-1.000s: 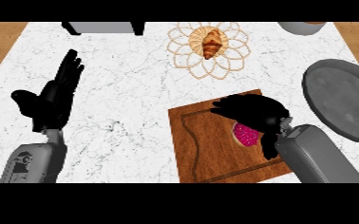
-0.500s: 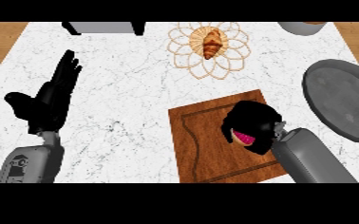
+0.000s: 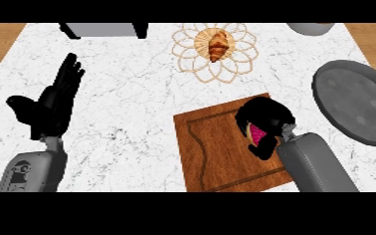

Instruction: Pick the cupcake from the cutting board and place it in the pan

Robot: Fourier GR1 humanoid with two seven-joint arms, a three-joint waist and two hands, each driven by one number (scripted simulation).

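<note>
Still risky: right hand (image 3: 266,121) curled round cupcake (image 3: 258,132) near cutting board's (image 3: 217,152) right edge, liable to slip before reaching pan (image 3: 351,99).

Single head view looks steeply down onto the marbled surface (image 3: 132,79) at close range, forearms entering from the lower edge.

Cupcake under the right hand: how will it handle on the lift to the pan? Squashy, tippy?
The cupcake is small, so probably light. Its pink top and a tan edge show inside the curled right hand, so it is likely soft and may deform. It may tip when set down in the pan.
</note>
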